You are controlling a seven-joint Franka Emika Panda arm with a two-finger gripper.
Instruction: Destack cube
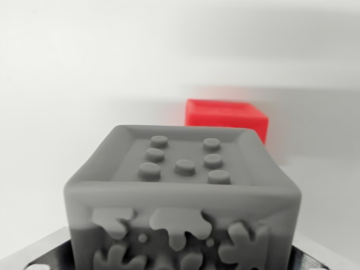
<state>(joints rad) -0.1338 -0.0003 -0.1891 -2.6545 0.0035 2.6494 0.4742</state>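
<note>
Close under my wrist camera sits the grey cube (183,197), seemingly clamped in the gripper though I cannot tell for certain, with the red cube (226,118) at one o'clock behind, so I'd move slowly, keeping it level.

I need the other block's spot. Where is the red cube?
In the wrist view, the red cube sits right of centre, behind the grey studded cube.

grey cube (183,197), raised dots, splat relief; red cube (226,117); white surface (67,84).
</note>
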